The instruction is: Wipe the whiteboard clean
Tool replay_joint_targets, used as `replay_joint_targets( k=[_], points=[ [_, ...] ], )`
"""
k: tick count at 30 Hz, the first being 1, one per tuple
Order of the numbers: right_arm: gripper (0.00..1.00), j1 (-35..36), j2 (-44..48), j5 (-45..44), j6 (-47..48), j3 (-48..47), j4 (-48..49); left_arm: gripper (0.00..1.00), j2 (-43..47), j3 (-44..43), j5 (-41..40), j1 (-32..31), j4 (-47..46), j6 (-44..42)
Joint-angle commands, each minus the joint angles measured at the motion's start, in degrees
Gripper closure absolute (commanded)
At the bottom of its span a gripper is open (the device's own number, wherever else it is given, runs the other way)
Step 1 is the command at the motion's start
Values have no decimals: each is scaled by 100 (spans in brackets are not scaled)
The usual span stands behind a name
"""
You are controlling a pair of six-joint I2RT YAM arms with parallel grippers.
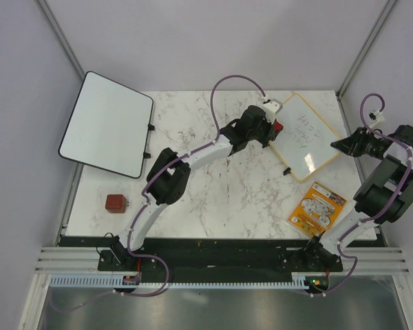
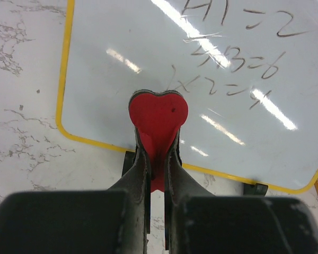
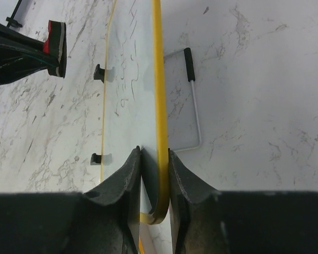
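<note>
"Right gripper (image 3: 155, 159) is clamped on the whiteboard (image 1: 310, 141), jaws closed over its yellow frame (image 3: 159, 79) near a corner. My guess is that it's pinning the board so it can't slide once the rubbing starts."

"And the left gripper (image 2: 158, 169)?"

"Squeezed tight on a red eraser (image 2: 158, 114), heart-shaped seen end on. It's poised at the whiteboard's opposite long edge, ready to sweep across. I can't tell whether the pad is actually touching the surface."

"Where's the board lying?"

"Over the marble table (image 1: 220, 199) with its clamped side raised, turned at an angle. Well apart to the whiteboard's left there's a bigger black-framed board (image 1: 107, 124), and just on the near side of the whiteboard there's an orange booklet (image 1: 317, 208)."

"How does it look?"

"Glossy white, streaked with lamp glare, with rounded corners and a thin yellow rim. Three lines of dark handwriting (image 2: 230, 61) run across the half away from the eraser, all intact, so I'd say no erasing has been done yet. A wire stand (image 3: 190, 63) pokes out past the clamped edge, and small black clips (image 2: 259, 188) sit on the eraser's edge."
</note>
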State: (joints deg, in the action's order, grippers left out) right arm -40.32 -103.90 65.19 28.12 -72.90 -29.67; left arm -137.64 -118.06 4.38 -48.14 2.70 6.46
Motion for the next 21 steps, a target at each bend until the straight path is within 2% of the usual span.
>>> replay_joint_targets(
  k=[1,11,21],
  points=[
    [100,138,-561,-656,1924,-206,-1821,98,141,-15,-209,42,-410,66],
    [100,331,-456,-1061,2532,-101,-2148,98,238,143,-350,68,-472,-22],
    [100,718,-333,-1254,2032,-277,-2148,98,378,477,-341,77,-753,-83]
  ],
)
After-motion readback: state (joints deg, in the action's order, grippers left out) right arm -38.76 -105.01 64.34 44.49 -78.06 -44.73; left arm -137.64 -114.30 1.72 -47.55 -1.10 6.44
